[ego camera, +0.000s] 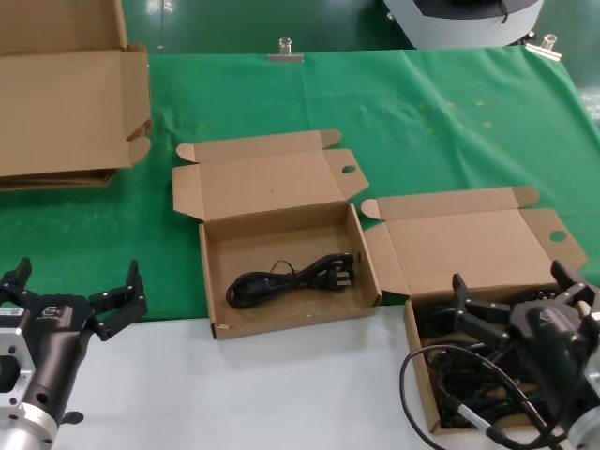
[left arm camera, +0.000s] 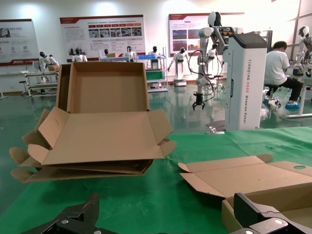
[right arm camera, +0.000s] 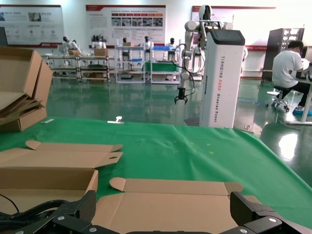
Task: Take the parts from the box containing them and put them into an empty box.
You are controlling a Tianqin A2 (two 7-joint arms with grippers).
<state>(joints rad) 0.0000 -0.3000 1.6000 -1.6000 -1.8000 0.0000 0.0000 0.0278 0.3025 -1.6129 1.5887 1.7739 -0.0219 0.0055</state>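
Green cloth (ego camera: 450, 122), black coiled cord (ego camera: 291, 277), centre box (ego camera: 291, 281)

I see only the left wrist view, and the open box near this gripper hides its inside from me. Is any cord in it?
Observer: Yes, the middle box holds one black cord.
Operator: Where are the rest?
Observer: The remaining cords lie tangled in the right box.
Operator: And the other arm?
Observer: The right gripper hovers over that right box, jaws open.
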